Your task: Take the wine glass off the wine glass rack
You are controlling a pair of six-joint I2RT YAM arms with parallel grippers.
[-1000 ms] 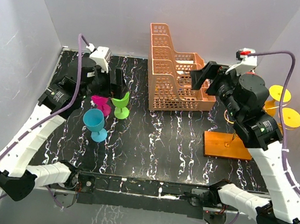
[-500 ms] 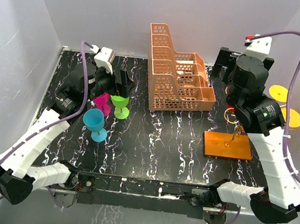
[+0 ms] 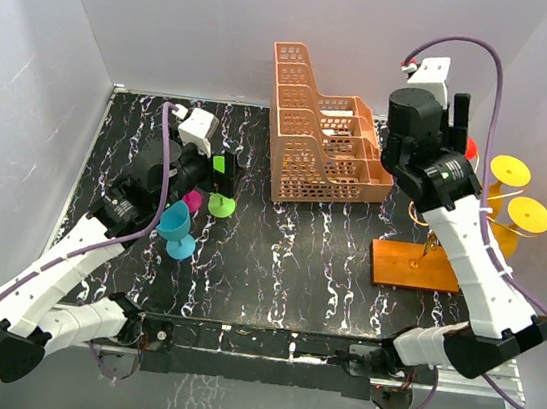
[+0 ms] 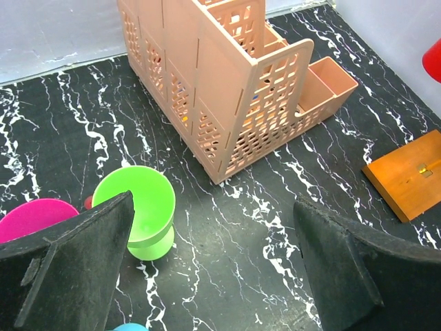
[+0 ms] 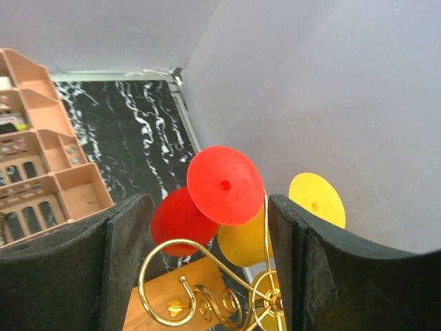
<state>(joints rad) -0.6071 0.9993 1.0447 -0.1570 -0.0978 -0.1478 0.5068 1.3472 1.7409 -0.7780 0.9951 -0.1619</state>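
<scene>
Top view: the wine glass rack (image 3: 415, 267) stands at the desk's (image 3: 295, 268) right. Left wrist view: left pincer (image 4: 213, 265) wide open, empty. Right wrist view: right pincer (image 5: 210, 231) closing, empty, facing the red wine glass (image 5: 225, 185), which hangs on the rack; removal apparently not begun.

Wine glass rack (image 3: 415, 266): shiny gold wire w/ smooth wood base; red glass (image 5: 225, 185) matt plastic.
</scene>
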